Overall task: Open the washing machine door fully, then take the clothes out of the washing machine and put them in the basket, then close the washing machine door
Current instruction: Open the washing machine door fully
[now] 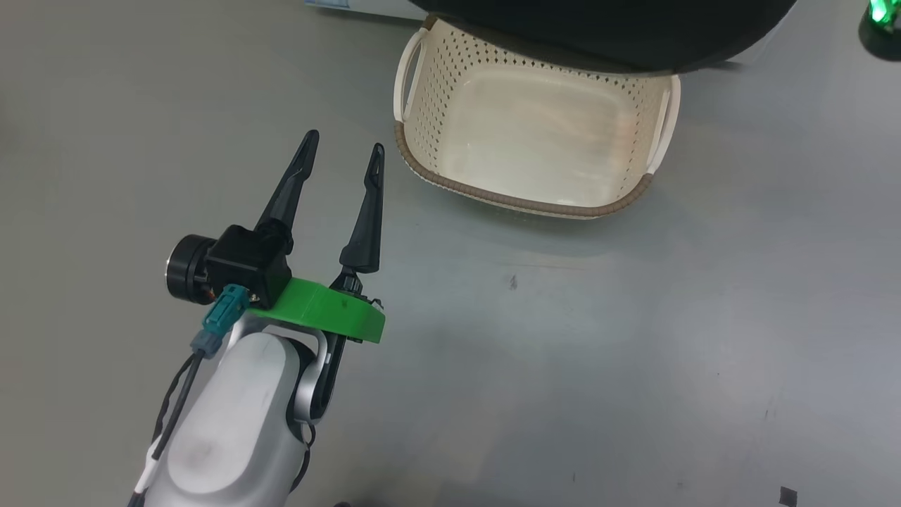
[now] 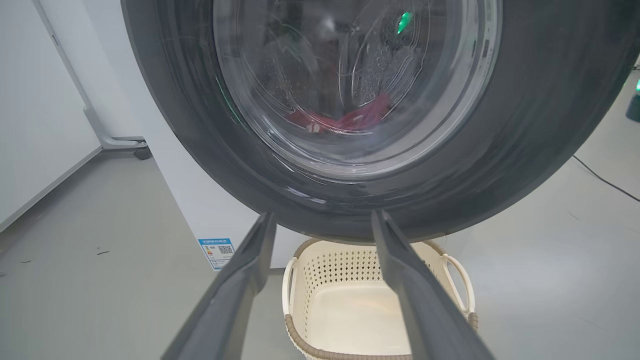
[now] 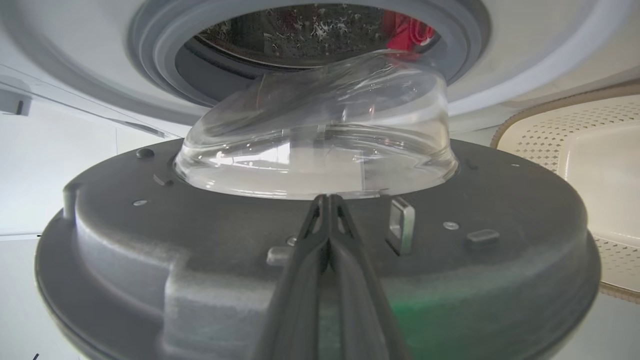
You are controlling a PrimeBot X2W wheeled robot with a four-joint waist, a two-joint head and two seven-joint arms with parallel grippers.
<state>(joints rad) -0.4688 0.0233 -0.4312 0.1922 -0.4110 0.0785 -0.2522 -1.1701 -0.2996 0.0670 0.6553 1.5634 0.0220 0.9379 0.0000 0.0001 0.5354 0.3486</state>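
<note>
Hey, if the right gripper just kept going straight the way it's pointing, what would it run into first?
Most likely the clear glass bowl on the inner face of the washing machine door: the shut right gripper points at the bowl's base. How close the tips already are is unclear.

Blue sticker [image 2: 217,253] print illegible

Beyond my spread left jaws, the washing machine door [image 2: 525,125] is smeared with blur and cut off above; the clothes [image 2: 345,120] behind its glass are a red smudge. My left fingers [image 2: 240,290] cover parts of the basket [image 2: 340,265]. The sticker [image 2: 218,251] left of them is unreadably small. Right of my closed right jaws, the edge crops the basket.
</note>
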